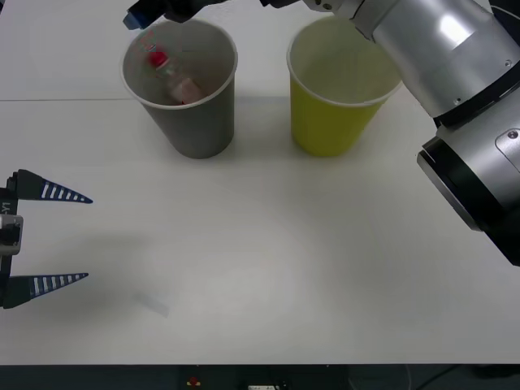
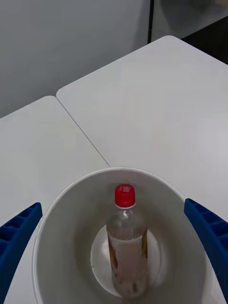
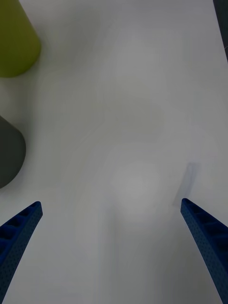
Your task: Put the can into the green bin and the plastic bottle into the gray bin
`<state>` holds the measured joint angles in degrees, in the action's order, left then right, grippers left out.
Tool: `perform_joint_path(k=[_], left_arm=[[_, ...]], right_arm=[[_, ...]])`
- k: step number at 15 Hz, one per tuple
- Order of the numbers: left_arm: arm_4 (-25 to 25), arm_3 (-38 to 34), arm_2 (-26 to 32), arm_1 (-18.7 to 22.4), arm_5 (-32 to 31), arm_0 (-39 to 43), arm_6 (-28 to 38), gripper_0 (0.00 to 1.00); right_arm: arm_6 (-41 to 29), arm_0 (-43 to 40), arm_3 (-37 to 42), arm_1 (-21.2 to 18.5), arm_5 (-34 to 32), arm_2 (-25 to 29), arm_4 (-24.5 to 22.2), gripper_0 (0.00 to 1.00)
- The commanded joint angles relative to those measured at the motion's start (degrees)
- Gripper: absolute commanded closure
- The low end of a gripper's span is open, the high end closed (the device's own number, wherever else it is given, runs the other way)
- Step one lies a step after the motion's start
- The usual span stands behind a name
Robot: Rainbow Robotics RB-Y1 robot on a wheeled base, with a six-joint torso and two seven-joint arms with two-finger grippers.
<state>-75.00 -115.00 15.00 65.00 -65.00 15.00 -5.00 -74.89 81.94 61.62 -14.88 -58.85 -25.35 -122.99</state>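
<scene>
Looking down from the front view, you have the gray bin (image 1: 185,89) standing far left of centre on the white table (image 1: 268,268), with the plastic bottle (image 1: 169,77) lying tilted inside it, red cap toward the far left wall. The green bin (image 1: 337,93) stands upright just right of it, the two apart with a clear strip of table between. Your right gripper (image 1: 150,12) hangs over the gray bin's far rim, its arm reaching across above the green bin. Your left gripper (image 1: 49,236) sits at the near left edge, fingers spread wide and holding nothing, with bare table all the way to the bins.

From the right wrist view, your right gripper (image 2: 114,251) is released: both blue fingers (image 2: 209,237) stand wide apart outside the gray bin's white rim (image 2: 61,190), touching nothing. The bottle (image 2: 126,242) rests inside on the bin's floor.

From the left wrist view, your left gripper (image 3: 111,247) is spread open over bare table, well clear of the gray bin (image 3: 9,152) and the green bin (image 3: 16,42).
</scene>
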Motion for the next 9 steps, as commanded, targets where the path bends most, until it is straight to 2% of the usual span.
perform_joint_path(k=[1, 4, 9], left_arm=[[0.0, 0.0, 0.0, 0.0, 0.0, 0.0, 0.0, 0.0], [0.0, 0.0, 0.0, 0.0, 0.0, 0.0, 0.0, 0.0], [0.0, 0.0, 0.0, 0.0, 0.0, 0.0, 0.0, 0.0]], right_arm=[[1.85, -0.03, 2.02, -1.82, -6.19, 3.91, 0.91, 0.0], [2.64, -2.49, 7.99, -4.9, -13.22, 8.22, 2.14, 0.0], [3.26, -10.84, 24.78, -10.96, -22.19, 13.75, 4.16, 0.0]])
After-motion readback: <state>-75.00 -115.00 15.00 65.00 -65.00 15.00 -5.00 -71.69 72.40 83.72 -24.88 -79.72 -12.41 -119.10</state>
